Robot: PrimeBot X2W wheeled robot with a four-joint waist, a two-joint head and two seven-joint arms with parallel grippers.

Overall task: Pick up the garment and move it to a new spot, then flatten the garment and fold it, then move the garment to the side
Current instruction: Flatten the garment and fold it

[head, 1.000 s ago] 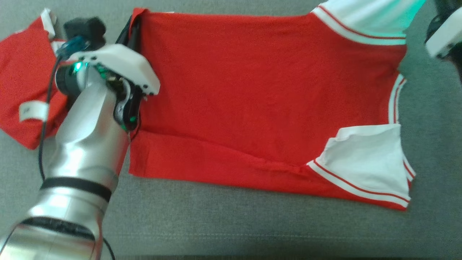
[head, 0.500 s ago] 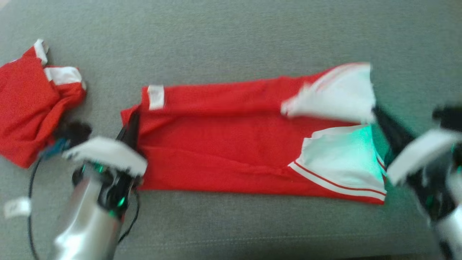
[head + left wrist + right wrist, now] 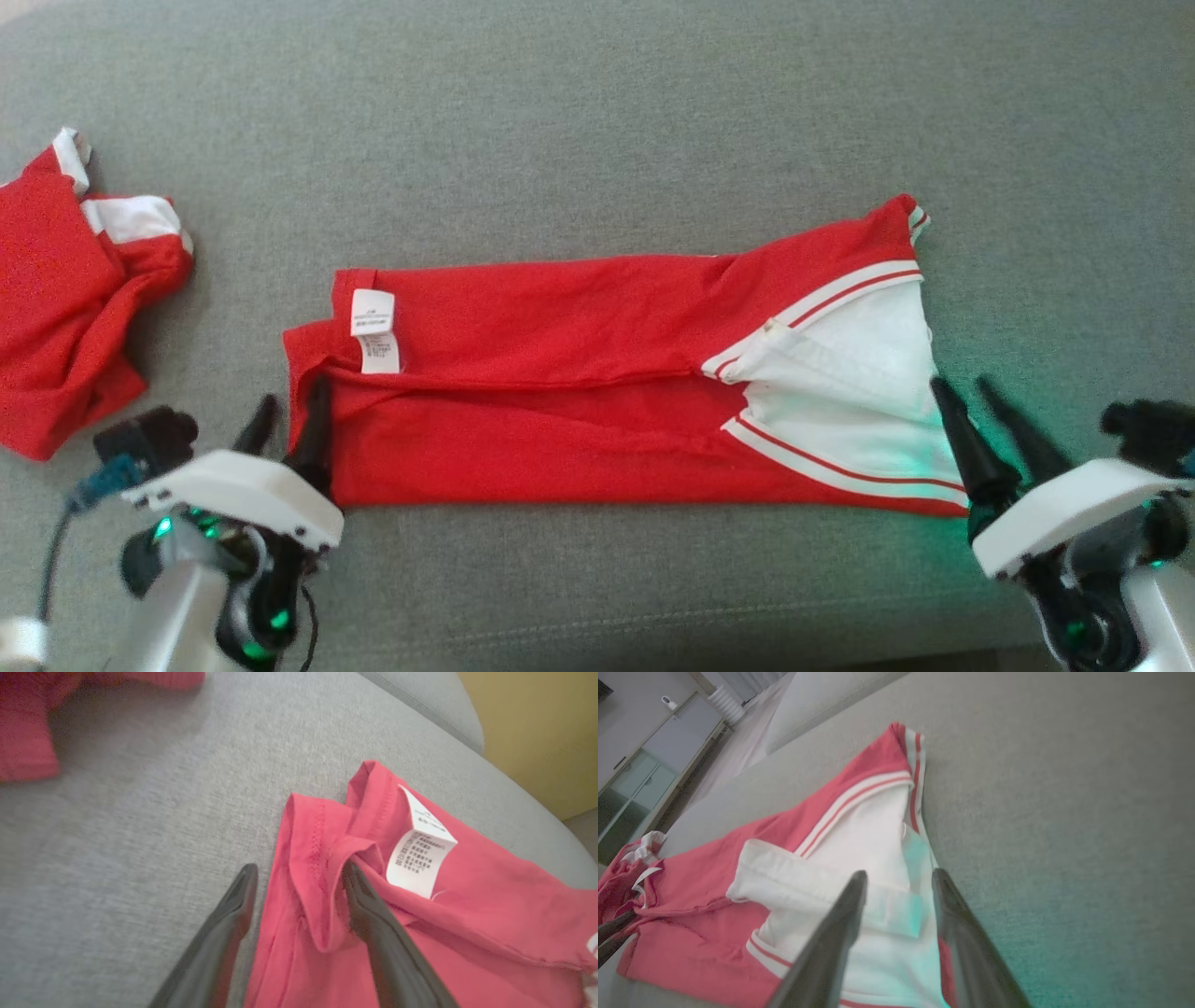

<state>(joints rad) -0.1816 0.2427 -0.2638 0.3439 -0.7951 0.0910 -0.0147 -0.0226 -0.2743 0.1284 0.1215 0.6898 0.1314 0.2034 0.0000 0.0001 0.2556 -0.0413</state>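
Observation:
The garment (image 3: 560,411), red with white striped sleeves, lies folded lengthwise as a narrow band on the grey cushion, its care label (image 3: 373,327) facing up at the left end. My left gripper (image 3: 296,392) is open at the left hem. In the left wrist view the left gripper (image 3: 300,867) straddles the loose hem edge of the garment (image 3: 444,933), one finger touching a fold beside the care label (image 3: 418,854). My right gripper (image 3: 960,383) is open at the right end. In the right wrist view the right gripper (image 3: 899,873) hovers over the white sleeve (image 3: 859,858).
A second red and white garment (image 3: 65,299) lies bunched at the far left, seen too in the left wrist view (image 3: 28,728). The grey sofa cushion (image 3: 597,121) stretches behind. Its front seam (image 3: 597,625) runs just beyond my wrists. A cabinet (image 3: 644,774) stands off the sofa.
The head camera has shifted. The garment's far side was folded inward to the middle. Both grippers went from shut on the fabric to open, and it now lies released.

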